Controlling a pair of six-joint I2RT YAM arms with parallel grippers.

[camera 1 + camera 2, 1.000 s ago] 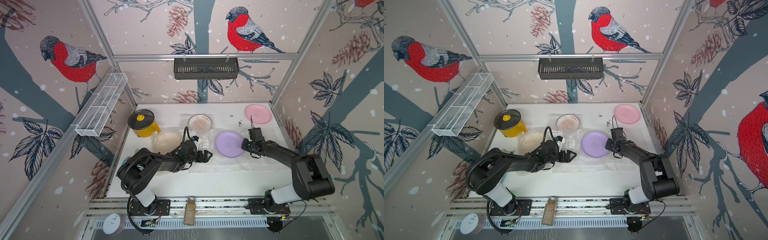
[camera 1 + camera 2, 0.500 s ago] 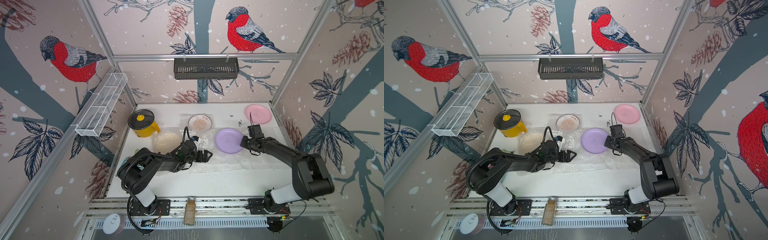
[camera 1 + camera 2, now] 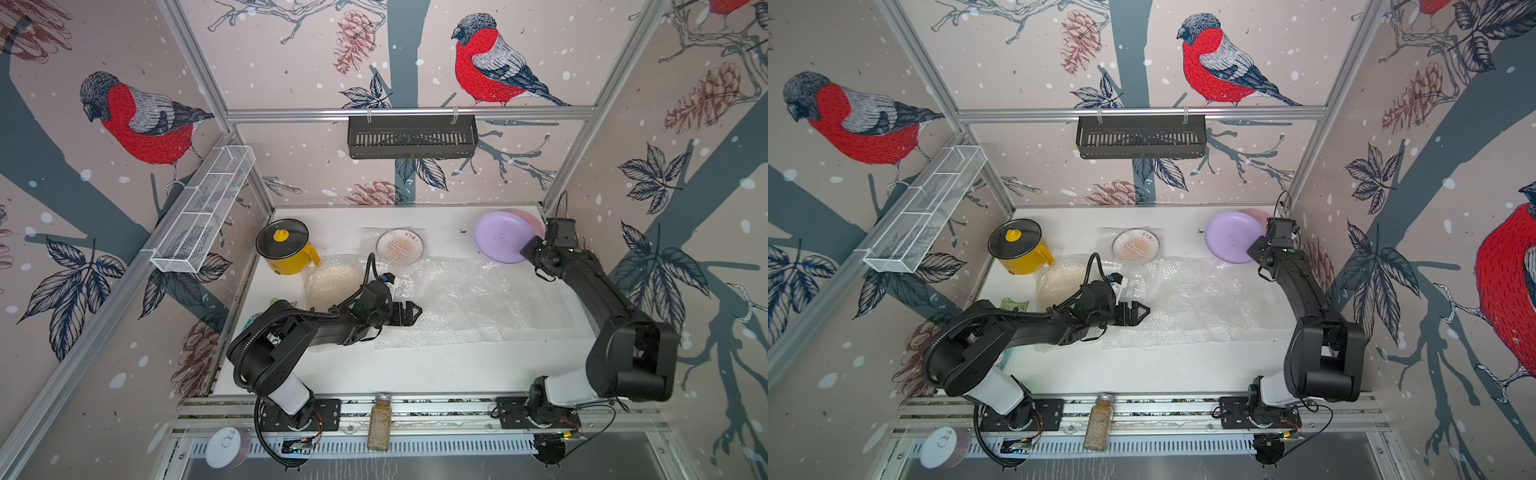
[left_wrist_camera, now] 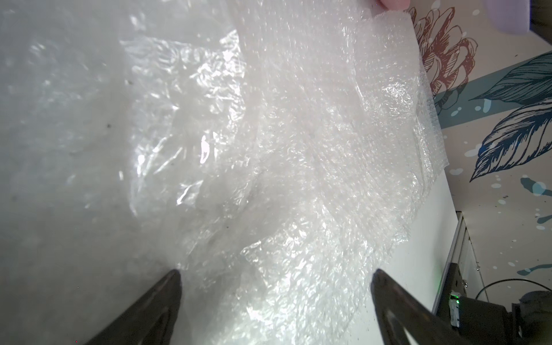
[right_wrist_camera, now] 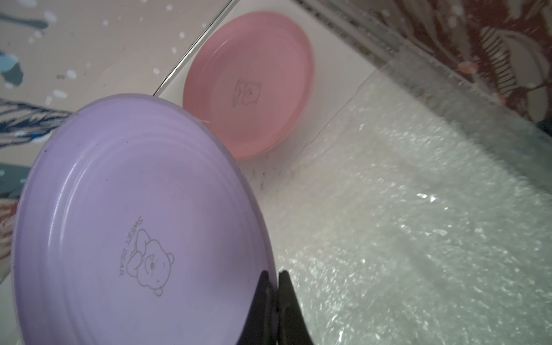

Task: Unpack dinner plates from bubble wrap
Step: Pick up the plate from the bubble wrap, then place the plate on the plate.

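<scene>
**Front open, back crowded**

The surface (image 3: 415, 365) lies bare along its front. Bubble wrap (image 3: 478, 299) lies flat over the middle; the left arm (image 3: 324, 328) stretches low across its left edge. At the back: pot (image 3: 286, 253), sunburst plate (image 3: 401, 248), and lilac plate (image 3: 500, 237) near the right wall (image 3: 665, 187).

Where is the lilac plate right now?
In a top view the lilac plate is in the far right corner, rim pinched by the right gripper, partly hiding the pink plate.

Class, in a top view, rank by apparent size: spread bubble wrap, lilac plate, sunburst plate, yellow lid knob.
1. spread bubble wrap
2. lilac plate, held nearer the camera, so its lead is unsure
3. sunburst plate
4. yellow lid knob
</scene>
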